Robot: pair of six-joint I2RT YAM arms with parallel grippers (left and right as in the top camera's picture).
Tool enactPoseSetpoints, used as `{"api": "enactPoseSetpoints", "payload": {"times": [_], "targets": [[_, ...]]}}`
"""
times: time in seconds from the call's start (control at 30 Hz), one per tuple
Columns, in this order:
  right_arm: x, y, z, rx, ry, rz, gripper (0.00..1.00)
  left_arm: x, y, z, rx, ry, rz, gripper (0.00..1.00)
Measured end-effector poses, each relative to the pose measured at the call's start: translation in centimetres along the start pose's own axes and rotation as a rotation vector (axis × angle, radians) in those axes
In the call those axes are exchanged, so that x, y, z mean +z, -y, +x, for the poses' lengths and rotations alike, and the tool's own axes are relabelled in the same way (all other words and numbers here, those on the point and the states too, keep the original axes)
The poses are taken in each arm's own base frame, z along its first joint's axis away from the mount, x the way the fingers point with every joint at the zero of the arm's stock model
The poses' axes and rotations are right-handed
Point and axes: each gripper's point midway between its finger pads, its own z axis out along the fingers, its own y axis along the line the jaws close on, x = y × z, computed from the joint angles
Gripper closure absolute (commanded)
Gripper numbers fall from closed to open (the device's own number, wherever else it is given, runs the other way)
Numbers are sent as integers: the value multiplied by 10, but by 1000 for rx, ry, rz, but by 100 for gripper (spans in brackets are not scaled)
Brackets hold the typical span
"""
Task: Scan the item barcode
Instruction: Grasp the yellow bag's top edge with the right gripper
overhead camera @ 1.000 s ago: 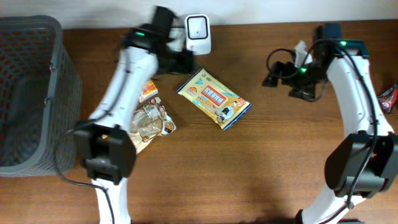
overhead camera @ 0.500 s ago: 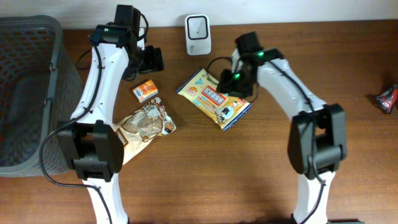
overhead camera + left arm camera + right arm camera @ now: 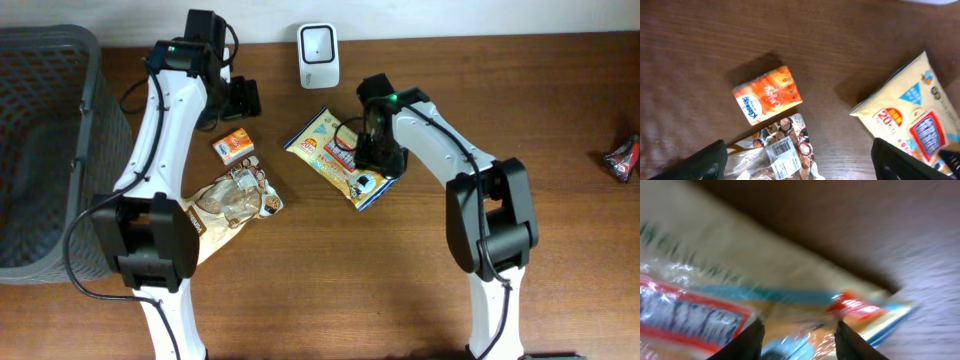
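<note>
A yellow snack bag point(image 3: 340, 158) with a red and blue label lies flat below the white scanner point(image 3: 318, 43). My right gripper point(image 3: 372, 152) is down on the bag's right half. The blurred right wrist view shows its dark fingers point(image 3: 749, 341) partly apart with the bag point(image 3: 800, 305) filling the gap, so it is open. No barcode shows on this bag. My left gripper point(image 3: 238, 100) hovers wide open above an orange tissue pack point(image 3: 768, 94), holding nothing. A clear cookie bag point(image 3: 782, 157) shows a white barcode sticker.
A dark mesh basket point(image 3: 50, 150) stands at the left edge. The orange pack point(image 3: 236, 147) and cookie bag point(image 3: 235, 200) lie between the left arm and the snack bag. A red wrapped item point(image 3: 622, 158) lies at the far right edge.
My right arm swung from the far right onto the yellow bag, and its jaws narrowed. My left arm drew back left from the scanner, jaws a little wider.
</note>
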Motion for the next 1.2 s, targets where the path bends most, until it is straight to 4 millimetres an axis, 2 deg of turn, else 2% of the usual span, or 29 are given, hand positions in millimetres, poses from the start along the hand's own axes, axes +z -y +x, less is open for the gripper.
{"api": "enactPoseSetpoints", "payload": {"times": [0.07,0.17,0.3,0.43,0.5,0.6,0.67,0.7,0.77,0.83,0.93,1.03,1.2], "targets": [[-1,5,-15,-7,56,12,48,3,-1,3,-1,-10,-3,22],[-2,11,-28,-8,89,6,49,9,3,10,8,-32,5,22],[-3,-2,-18,-58,4,-137,49,10,21,11,54,-23,32,21],[-11,3,-2,-62,-85,-180,49,10,35,16,92,-27,45,21],[-24,7,0,-55,-98,-204,49,10,39,17,105,-27,48,20],[-57,2,-3,-65,-58,-263,49,10,41,14,112,-13,53,11],[-75,-10,-1,-93,-27,-295,49,10,41,14,116,-11,53,9],[-77,-17,3,-110,-30,-302,49,10,41,14,117,-11,54,7],[-73,-28,12,-134,-43,-302,49,10,41,14,118,-11,53,3],[-60,-44,29,-157,-62,-286,49,10,41,14,117,-12,53,1],[-41,-52,48,-140,-95,-228,50,10,41,14,118,-12,53,1],[-20,-47,58,-79,-100,-125,49,10,41,15,118,-14,52,1],[-5,-31,46,7,-36,-62,49,10,41,15,118,-15,52,1]]}}
